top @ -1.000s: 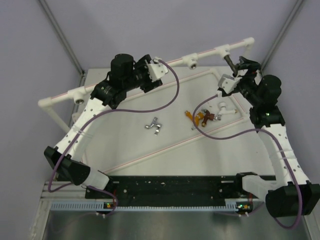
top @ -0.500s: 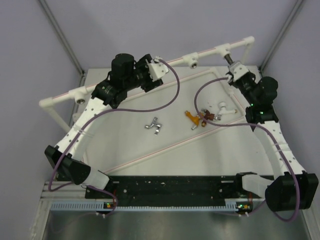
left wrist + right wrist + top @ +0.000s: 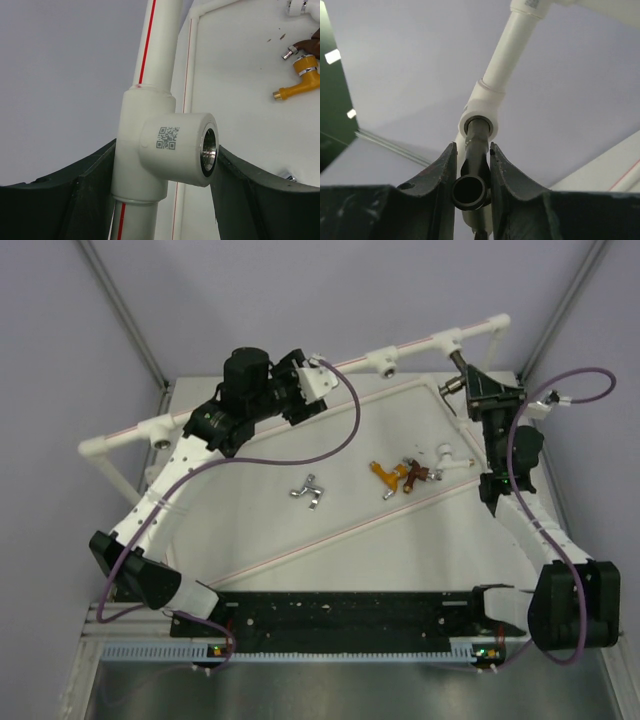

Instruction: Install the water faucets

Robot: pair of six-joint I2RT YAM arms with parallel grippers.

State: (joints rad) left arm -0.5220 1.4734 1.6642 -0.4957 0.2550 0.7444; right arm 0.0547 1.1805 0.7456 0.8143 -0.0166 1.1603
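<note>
The dark grey faucet point(image 3: 478, 131) sticks into the end socket point(image 3: 479, 107) of the white pipe at the far right, and my right gripper point(image 3: 472, 147) is shut on its body point(image 3: 459, 364). My left gripper point(image 3: 167, 150) is shut on another white pipe socket point(image 3: 150, 165), one finger behind the tee and the other at its threaded mouth. In the top view that gripper point(image 3: 303, 388) sits at the pipe's middle. Loose on the table lie the silver faucet point(image 3: 310, 490), the orange-gold one point(image 3: 385, 472), the reddish-brown one point(image 3: 418, 473) and the white one point(image 3: 447, 454).
The white red-striped pipe point(image 3: 250, 395) runs raised across the back of the table with two free sockets point(image 3: 383, 363) point(image 3: 160, 437). Thin white pipes point(image 3: 330, 535) lie flat on the table. Purple cables loop from both wrists. Grey walls stand close on either side.
My right gripper was open beside the dark grey faucet, then shut on it and rolled its wrist, swinging its cable out to the right. The left arm has not moved.
</note>
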